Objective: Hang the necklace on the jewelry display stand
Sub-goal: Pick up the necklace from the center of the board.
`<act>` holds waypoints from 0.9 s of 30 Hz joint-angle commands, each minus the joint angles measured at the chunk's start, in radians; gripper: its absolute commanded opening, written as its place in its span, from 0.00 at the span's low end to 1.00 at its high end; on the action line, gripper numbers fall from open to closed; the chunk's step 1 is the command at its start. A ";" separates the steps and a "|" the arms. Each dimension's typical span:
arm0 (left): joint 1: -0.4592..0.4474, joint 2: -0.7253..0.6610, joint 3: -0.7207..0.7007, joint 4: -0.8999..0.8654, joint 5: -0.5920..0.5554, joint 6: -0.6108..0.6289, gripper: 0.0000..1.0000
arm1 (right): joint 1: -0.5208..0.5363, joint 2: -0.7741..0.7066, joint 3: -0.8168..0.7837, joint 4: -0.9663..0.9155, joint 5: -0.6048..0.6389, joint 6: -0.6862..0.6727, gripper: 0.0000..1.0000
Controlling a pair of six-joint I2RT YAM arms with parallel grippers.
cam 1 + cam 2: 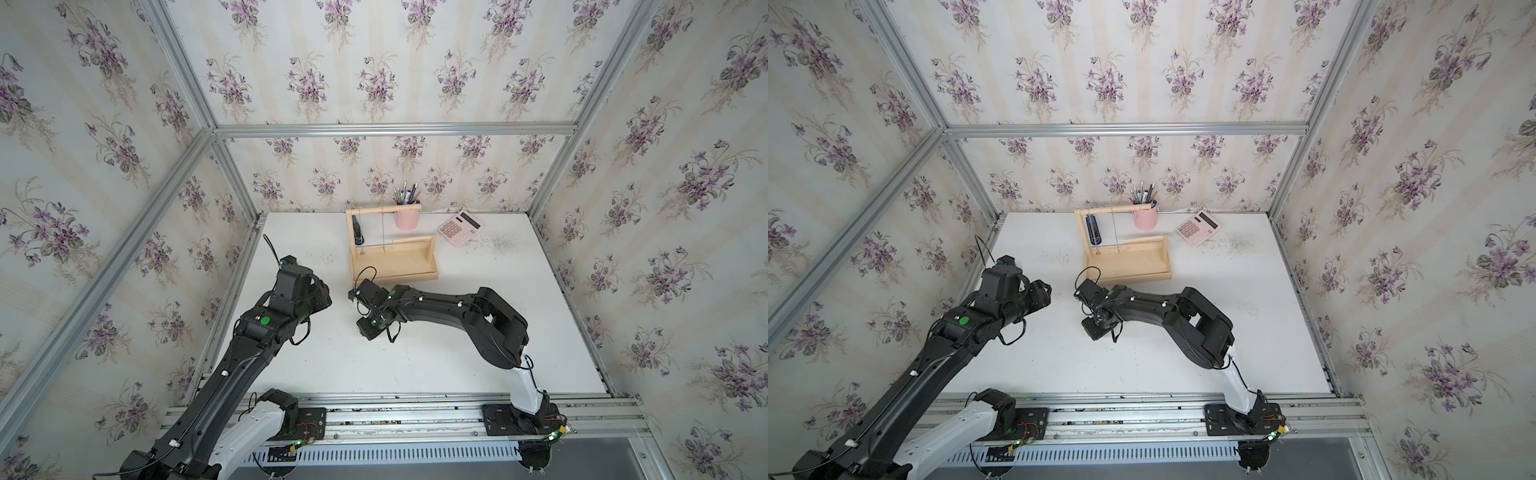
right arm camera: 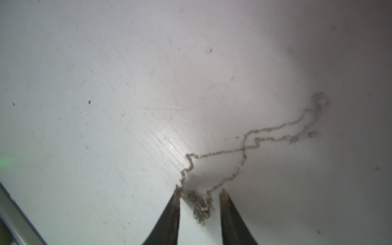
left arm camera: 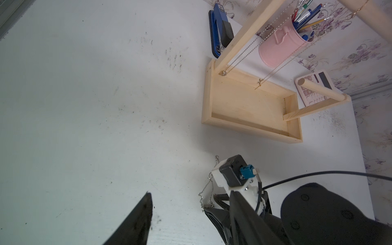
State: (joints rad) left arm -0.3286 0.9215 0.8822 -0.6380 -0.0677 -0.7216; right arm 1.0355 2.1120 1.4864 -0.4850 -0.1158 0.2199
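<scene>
Setting: white tabletop (image 1: 457, 357) inside an aluminium-framed enclosure, violet-flowered wallpaper on every wall.
Jewelry display stand (image 1: 395, 276): upright at 12 o'clock of the tabletop; tray base holds nothing loose; shorter dowel bare.
Already on the stand: two chains (image 3: 241, 54) draped over the top dowel near the tall post, ends hanging down to the tray.
Necklace (image 2: 243, 149): loose on the tabletop close to centre, at 6 o'clock of the stand and well apart from it; thin chain, one end bunched, the rest trailing off in a crossed loop.
Right gripper (image 2: 200, 192): tips down at the surface, jaws spread, straddling the bunched end; nothing pinched.
Left gripper (image 3: 190, 193): at 9 o'clock of the right gripper, clear of the surface, jaws spread wide, empty.
Bystanders: pink pen cup (image 1: 406, 220) at 12 o'clock behind the stand; pink calculator (image 1: 459, 228) at 1 o'clock; blue stapler (image 3: 220, 27) behind the tall post at 11 o'clock.
Done, by appearance: approach to the necklace only.
Left, by judgement: closing on the chain, lift, carry toward 12 o'clock, drape over a dowel, release; nearly the whole task.
</scene>
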 commanded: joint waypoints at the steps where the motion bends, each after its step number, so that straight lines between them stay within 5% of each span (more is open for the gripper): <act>1: 0.005 0.000 -0.001 0.016 -0.006 -0.009 0.60 | 0.012 0.012 -0.003 -0.081 0.069 -0.001 0.33; 27: 0.020 -0.019 -0.026 0.017 -0.014 -0.018 0.61 | 0.063 0.009 -0.021 -0.125 0.135 0.015 0.20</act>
State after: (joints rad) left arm -0.3115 0.9070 0.8581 -0.6319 -0.0681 -0.7395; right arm 1.0946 2.1048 1.4750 -0.5213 0.0383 0.2199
